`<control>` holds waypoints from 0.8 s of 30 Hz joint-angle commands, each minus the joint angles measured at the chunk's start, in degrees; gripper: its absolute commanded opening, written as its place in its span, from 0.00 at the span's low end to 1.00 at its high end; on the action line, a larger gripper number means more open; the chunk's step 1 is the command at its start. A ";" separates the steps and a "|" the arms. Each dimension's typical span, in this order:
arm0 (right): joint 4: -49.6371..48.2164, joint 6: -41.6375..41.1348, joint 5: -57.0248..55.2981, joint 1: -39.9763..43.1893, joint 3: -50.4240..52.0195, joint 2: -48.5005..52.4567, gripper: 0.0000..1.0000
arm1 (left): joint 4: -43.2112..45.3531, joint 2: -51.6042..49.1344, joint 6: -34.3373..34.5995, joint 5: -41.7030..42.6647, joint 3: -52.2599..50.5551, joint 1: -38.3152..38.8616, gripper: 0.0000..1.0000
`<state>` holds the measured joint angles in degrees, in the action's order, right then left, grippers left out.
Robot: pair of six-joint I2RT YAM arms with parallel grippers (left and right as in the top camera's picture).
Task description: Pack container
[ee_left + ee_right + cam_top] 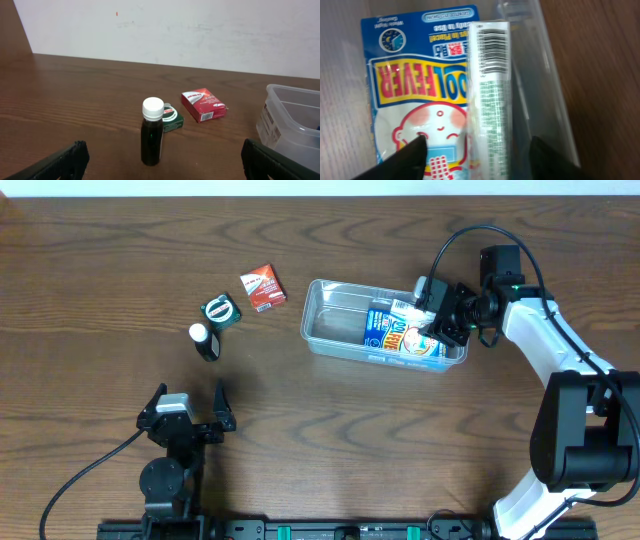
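Dark wood table [100, 300], white wall [200, 25] behind. Container [312, 330] right of centre, packets [405, 338] inside. We judge it light, thin-walled, slick, flexy; grip at rim, short end. R gripper [477, 150] jaws apart over packets, holding nothing. L gripper [190, 392] wide, empty.

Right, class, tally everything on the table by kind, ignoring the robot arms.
Bottle: 1
Clear container: 1
Packets: 4 (red packet, green packet, blue packet, white packet)
Total: 6
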<state>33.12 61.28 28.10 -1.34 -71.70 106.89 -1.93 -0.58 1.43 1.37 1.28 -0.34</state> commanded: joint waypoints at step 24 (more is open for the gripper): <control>0.72 -16.04 3.65 -0.11 0.15 -12.48 0.99 | -2.12 0.35 -0.57 -0.50 -1.05 -0.35 0.98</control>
<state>32.77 50.37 30.33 -1.34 -71.55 94.72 -1.93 -0.58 1.43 1.37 1.28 -0.34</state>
